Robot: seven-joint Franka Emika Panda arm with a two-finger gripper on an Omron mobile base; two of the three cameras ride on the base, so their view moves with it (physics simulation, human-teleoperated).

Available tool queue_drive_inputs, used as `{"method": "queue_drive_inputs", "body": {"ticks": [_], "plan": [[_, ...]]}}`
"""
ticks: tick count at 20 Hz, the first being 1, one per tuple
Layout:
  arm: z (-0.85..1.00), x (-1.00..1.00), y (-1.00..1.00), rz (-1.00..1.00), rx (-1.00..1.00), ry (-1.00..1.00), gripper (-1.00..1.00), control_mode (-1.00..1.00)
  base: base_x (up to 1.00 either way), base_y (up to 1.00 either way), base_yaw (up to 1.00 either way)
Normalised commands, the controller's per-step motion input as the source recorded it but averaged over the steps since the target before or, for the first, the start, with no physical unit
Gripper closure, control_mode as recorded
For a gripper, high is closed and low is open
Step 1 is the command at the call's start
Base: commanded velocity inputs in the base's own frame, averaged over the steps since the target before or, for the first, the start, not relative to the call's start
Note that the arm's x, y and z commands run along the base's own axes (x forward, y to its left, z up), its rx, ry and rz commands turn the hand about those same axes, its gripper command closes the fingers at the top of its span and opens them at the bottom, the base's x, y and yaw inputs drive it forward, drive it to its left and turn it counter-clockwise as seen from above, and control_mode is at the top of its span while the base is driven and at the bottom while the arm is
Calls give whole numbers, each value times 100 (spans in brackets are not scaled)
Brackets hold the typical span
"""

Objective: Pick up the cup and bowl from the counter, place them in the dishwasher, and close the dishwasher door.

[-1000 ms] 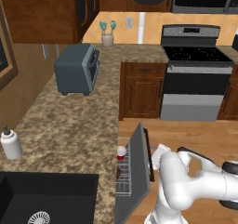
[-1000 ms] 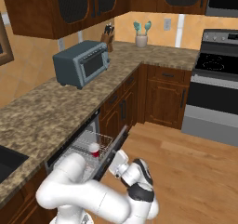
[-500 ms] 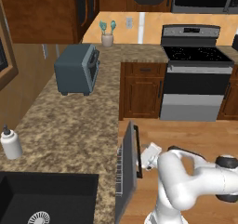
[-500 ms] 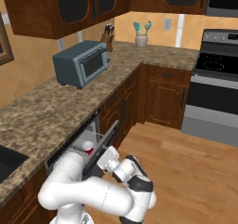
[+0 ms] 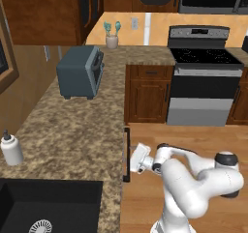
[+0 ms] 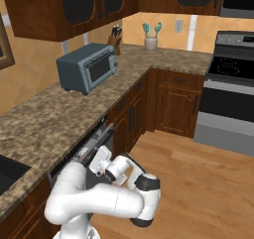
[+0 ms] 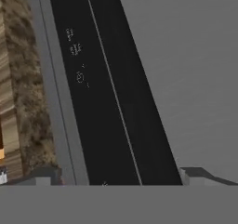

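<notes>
Pressing near the dishwasher door (image 7: 186, 69), the open hand (image 5: 138, 158) faces tiny white control markings, seemingly unreadable.

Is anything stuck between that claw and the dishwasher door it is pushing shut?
Nothing visible. The open gripper sits right at the door, which stands nearly upright against the counter edge. In the hand view the door's dark top strip and grey panel lie directly ahead of the fingertips.

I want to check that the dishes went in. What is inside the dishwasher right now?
Only a bit of the white and red cup can be seen. The dishwasher door stands upright, about shut under the counter, hiding whatever else is in there. The open gripper is at its outer face.
</notes>
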Motion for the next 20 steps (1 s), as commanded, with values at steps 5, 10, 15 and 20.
{"method": "queue_drive_inputs", "body": {"ticks": [5, 10, 15, 20], "plan": [[-92, 33, 99, 23, 49, -33, -100, -100, 0, 0, 0], [-100, 18, 77, 9, 70, -35, -100, -100, 0, 0, 0], [-100, 16, 66, -1, 79, -31, -100, -100, 0, 0, 0], [-43, 58, 99, -1, 52, -35, -100, -100, 0, 0, 0]]}}
